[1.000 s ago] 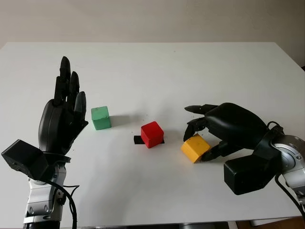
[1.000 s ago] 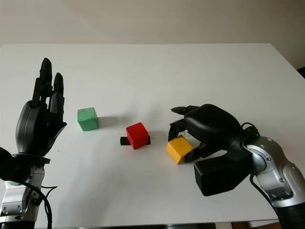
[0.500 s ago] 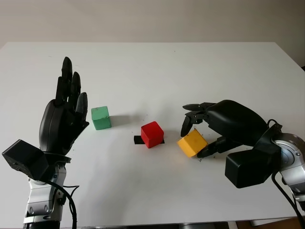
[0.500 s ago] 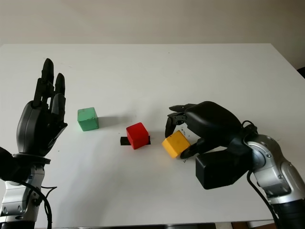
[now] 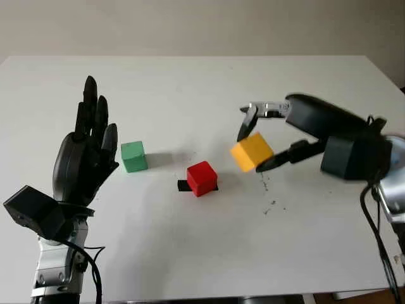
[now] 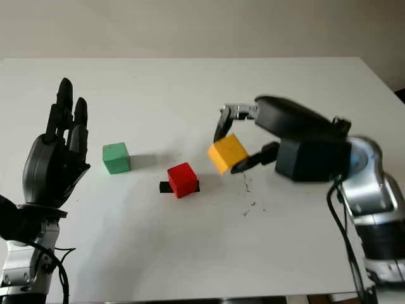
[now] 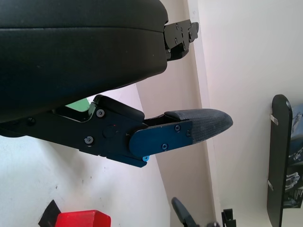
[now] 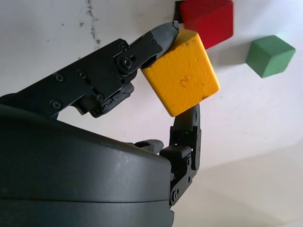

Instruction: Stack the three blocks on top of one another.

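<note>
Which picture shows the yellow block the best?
The right wrist view: the yellow block is close up, pinched by the right hand. Both eye views show it smaller, lifted above the table beside the red block.

A white table [image 5: 190, 88] is filling most of the frame — its far edge is running across the upper part, its right edge slanting down at the upper right. Behind it a plain beige wall [image 5: 202, 25] is spanning the top, evenly lit — soft shadows are falling on the tabletop.
</note>
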### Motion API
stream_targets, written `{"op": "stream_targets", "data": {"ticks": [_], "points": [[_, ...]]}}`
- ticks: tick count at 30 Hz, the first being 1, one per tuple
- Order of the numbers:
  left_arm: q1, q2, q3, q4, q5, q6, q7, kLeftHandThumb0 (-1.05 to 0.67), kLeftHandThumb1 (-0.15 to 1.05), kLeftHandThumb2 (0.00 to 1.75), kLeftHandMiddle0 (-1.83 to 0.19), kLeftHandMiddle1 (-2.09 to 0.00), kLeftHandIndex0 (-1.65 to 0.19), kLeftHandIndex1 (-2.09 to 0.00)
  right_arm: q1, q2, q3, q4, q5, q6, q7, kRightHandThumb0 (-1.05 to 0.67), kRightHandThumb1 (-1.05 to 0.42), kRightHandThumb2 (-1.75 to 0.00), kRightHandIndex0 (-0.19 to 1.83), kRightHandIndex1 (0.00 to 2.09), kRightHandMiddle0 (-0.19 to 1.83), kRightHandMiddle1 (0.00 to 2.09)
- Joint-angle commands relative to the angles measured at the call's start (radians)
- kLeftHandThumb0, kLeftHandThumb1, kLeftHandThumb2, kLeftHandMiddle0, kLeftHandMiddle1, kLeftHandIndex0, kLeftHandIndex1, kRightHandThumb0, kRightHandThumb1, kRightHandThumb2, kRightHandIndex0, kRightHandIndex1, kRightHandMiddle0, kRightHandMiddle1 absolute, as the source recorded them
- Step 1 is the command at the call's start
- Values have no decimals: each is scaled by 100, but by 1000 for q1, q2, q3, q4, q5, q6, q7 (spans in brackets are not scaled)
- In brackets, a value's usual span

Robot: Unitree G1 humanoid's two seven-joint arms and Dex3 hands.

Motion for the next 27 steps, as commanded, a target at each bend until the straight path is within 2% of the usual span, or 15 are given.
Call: {"op": "stream_targets", "data": {"ticks": [1,4,12,15,27], "points": [[7,-3,-4,-14,0,-1,3,-68,105,58,19,0,19,0,-55,15,13,7,27,60,38,-42,-91,-5,34,3,42,145],[8,-12,-8,-11,0,-8,8,-67,105,56,19,0,19,0,-87,32,33,27,35,97,71,-43,-91,-5,34,3,41,150],[13,-18,-13,-9,9,-14,26,-69,105,55,19,0,19,0,-156,73,110,99,0,51,115,-44,-90,-5,36,5,39,154],[15,-22,-12,-3,6,-27,24,-67,105,55,19,0,19,0,-175,104,128,112,-4,84,122,-45,-89,-5,36,5,39,154],[17,-23,-13,5,16,-39,29,-67,105,54,19,0,19,0,-195,197,142,190,5,148,117,-51,-92,-6,31,3,40,163]]}}
